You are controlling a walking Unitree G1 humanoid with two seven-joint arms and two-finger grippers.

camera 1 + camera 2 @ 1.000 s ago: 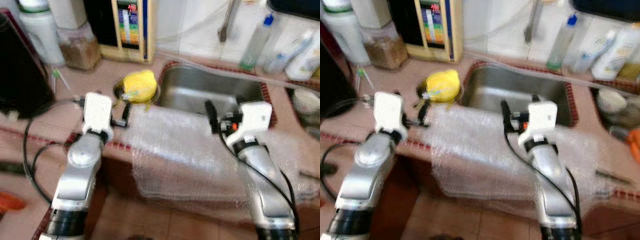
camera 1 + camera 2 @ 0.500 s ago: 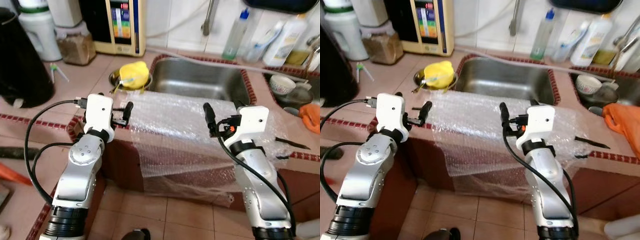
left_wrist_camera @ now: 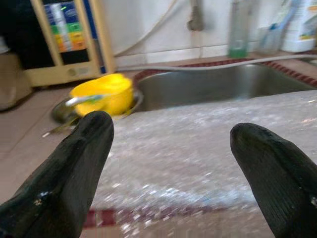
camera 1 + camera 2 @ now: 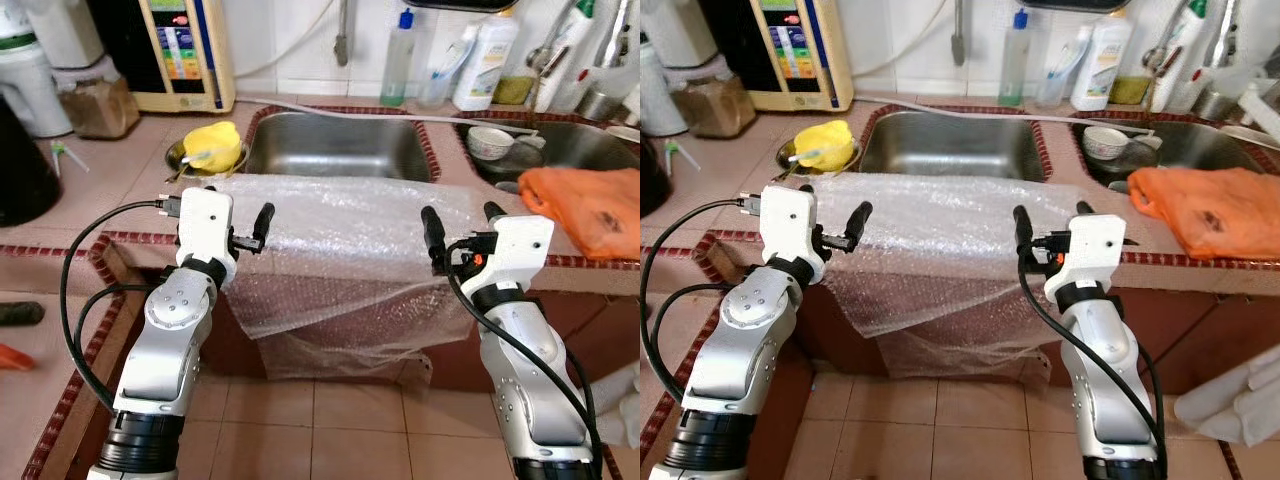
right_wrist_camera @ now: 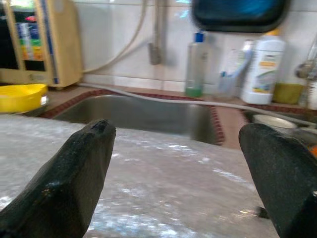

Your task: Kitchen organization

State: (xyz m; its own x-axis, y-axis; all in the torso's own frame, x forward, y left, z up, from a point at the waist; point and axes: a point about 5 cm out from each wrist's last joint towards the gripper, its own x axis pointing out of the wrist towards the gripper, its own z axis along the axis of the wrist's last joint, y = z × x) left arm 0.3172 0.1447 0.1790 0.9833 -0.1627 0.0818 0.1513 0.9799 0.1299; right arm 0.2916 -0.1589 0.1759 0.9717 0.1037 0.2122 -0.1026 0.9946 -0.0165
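Fingers of both the left gripper [image 3: 171, 158] and right gripper [image 5: 181, 163] gape empty above the clear bubble-wrap sheet [image 4: 340, 215], whose overhanging front could drag it off the tiled counter [image 4: 120, 200].

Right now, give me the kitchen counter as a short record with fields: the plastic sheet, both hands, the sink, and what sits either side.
sheet: bubble wrap spread on the counter edge in front of the sink, front part hanging over the edge
left hand: open, at the sheet's left edge, holding nothing
right hand: open, at the sheet's right edge, holding nothing
sink: steel basin behind the sheet
left of sink: yellow bowl
right of sheet: orange cloth
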